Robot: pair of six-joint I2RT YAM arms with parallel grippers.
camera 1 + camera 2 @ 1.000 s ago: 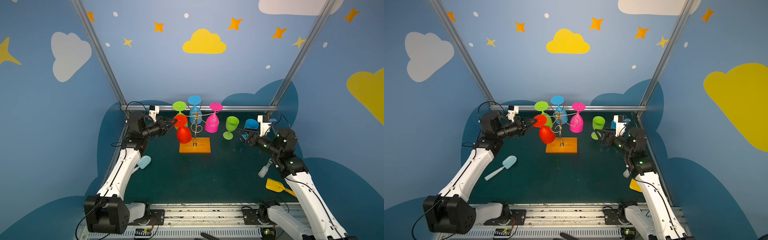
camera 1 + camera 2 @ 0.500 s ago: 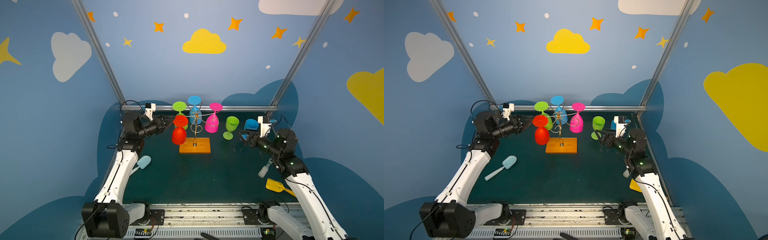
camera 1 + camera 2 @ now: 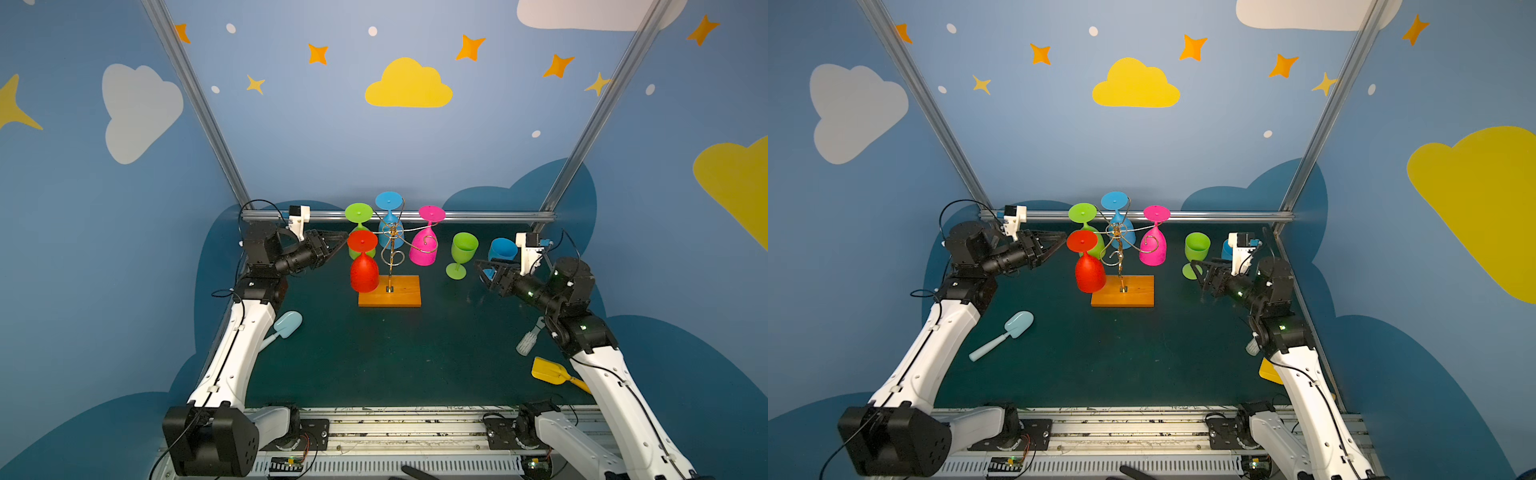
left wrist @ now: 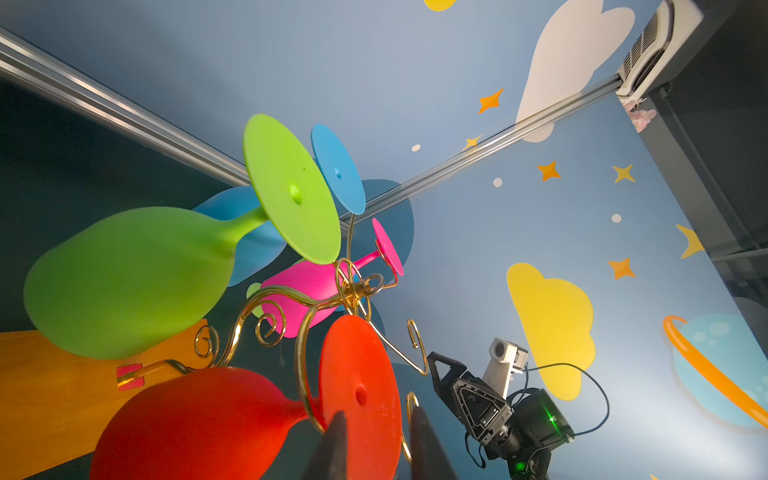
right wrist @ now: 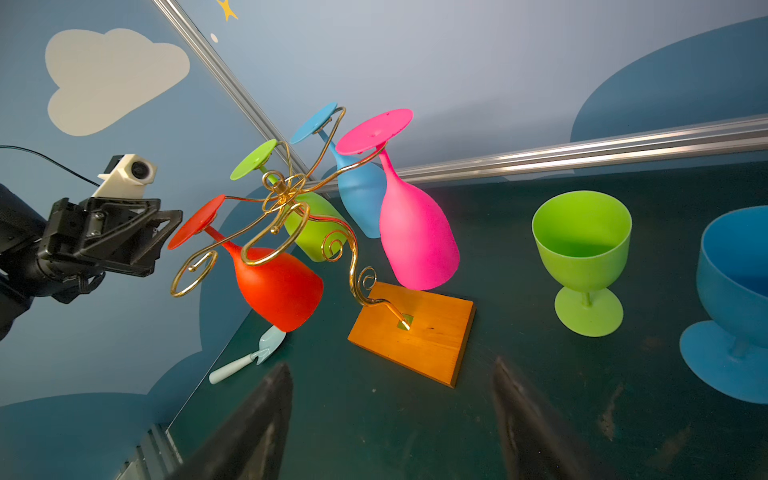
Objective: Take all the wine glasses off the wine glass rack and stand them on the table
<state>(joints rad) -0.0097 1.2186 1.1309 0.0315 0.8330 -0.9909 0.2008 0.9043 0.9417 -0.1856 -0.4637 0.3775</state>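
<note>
Currently at grasp step, with left gripper [image 3: 343, 239] narrowly parted, empty, just left of red wine glass [image 3: 364, 272] foot, and right gripper [image 3: 482, 272] spread wide, empty. Next, clamp foot and slide left off wine glass rack [image 3: 401, 296].

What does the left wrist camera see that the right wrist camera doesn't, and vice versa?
Left wrist only: the right arm's camera and a painted ringed planet. Right wrist only: the left arm's camera, a pale blue scoop and, plainly, the upright green goblet and blue goblet. Both: the wine glass rack with its red glass, green glass, blue glass and pink glass hanging upside down.
</note>
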